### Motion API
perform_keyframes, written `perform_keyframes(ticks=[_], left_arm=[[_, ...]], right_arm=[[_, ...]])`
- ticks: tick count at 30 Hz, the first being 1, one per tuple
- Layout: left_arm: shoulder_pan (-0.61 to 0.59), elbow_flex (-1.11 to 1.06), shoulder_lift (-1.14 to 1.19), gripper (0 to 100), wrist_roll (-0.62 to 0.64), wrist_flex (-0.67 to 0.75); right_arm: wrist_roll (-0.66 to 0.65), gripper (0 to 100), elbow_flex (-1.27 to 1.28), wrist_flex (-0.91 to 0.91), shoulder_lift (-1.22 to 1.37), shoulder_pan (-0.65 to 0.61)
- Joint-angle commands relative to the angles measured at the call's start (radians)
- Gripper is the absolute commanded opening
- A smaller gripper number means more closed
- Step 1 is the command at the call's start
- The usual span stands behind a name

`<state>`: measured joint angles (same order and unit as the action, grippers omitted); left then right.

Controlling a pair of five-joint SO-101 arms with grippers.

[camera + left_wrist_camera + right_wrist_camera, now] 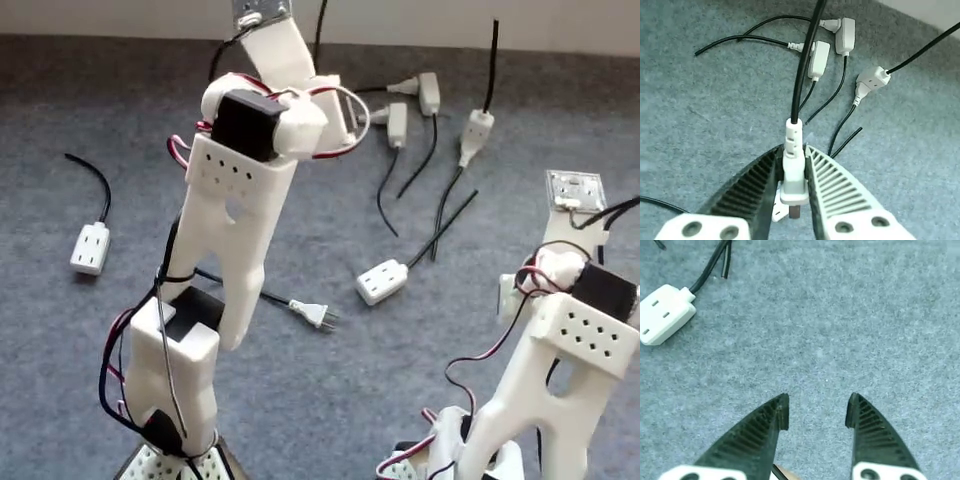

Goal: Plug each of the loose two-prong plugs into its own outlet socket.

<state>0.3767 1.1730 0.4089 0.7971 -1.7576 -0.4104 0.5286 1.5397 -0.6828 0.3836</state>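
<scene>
Left gripper (792,150) is clamped on a white two-prong plug (792,175), cord running out away from the fingers, prong end back toward the wrist; it hangs above the carpet (715,110), not lined up with any socket yet. Right gripper (818,397) has its jaws apart with nothing between them, hovering over bare carpet with the near socket (665,312) off to one side, slots facing up. Progress, my read: the three joined pairs (817,57) at the far side look mated, so those are done. Left to do: the held plug, plus a loose plug (315,314) lying on the carpet by the left arm's forearm. Two open sockets match that count: the near socket, just beside the loose plug, and a far socket (90,248) well apart at the table's left. View split: the left wrist view gives the grip detail and the seating of the joined pairs. The high view gives the layout of the loose plug and both open sockets. The right wrist view confirms the near socket's slots are unoccupied.
</scene>
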Motion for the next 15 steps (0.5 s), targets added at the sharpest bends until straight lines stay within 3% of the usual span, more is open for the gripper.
perform_keyframes(ticks=[1, 6, 15], left_arm=[[0.062, 0.031, -0.099, 1, 0.032, -0.011], [0.105, -0.094, -0.265, 1, 0.031, -0.008], [0.097, -0.493, -0.526, 1, 0.035, -0.003]], right_arm=[[-0.005, 19.4, -0.002, -0.013, -0.016, -0.071], [-0.003, 19.4, -0.002, -0.016, -0.016, -0.122], [0.144, 19.4, 0.018, -0.021, -0.016, -0.248]])
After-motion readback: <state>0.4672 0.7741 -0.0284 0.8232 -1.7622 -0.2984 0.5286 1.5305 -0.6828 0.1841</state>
